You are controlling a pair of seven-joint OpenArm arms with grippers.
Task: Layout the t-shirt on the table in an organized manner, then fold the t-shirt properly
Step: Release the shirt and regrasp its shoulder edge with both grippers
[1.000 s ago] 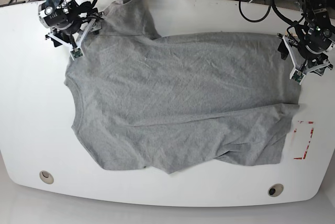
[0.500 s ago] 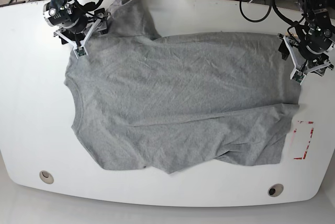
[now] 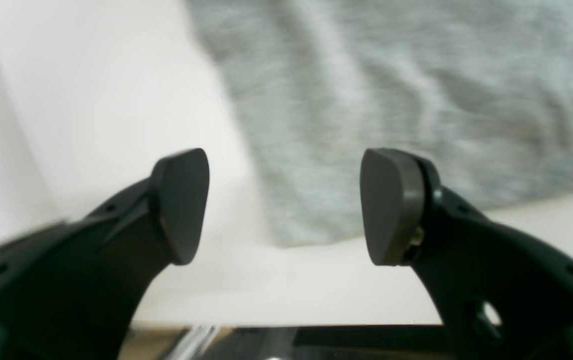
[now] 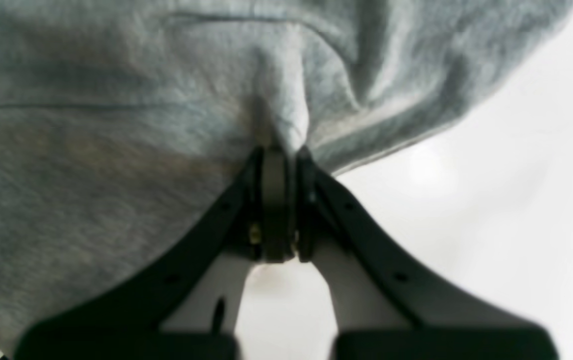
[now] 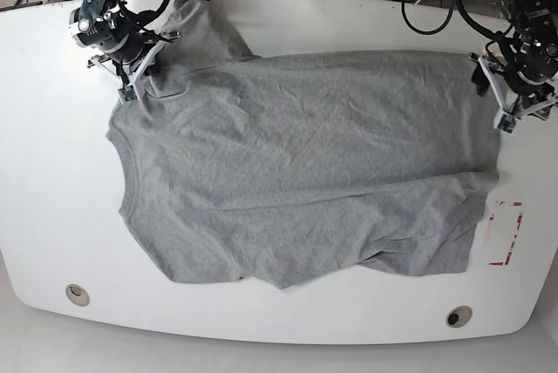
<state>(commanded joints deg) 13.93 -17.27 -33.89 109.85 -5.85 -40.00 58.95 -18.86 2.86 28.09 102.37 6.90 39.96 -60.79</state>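
Right gripper (image 4: pixel 277 165) clamped on sleeve fabric; left gripper (image 3: pixel 284 205) spread apart, holding nothing.

The t-shirt (image 5: pixel 296 168), soft heather-grey and wrinkled, lies spread on the glossy white table (image 5: pixel 52 172), long axis across the base view, collar toward its left, hem beside the red tape mark (image 5: pixel 506 232).

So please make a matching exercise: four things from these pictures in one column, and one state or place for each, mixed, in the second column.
Things:
1. left tool
2. right tool
3. t-shirt
4. red tape mark

States or places:
a. shut on grey cloth
b. spread on the table, wrinkled
c. open, holding nothing
d. on the white top, beside the shirt's hem

Pairs: 1-c, 2-a, 3-b, 4-d
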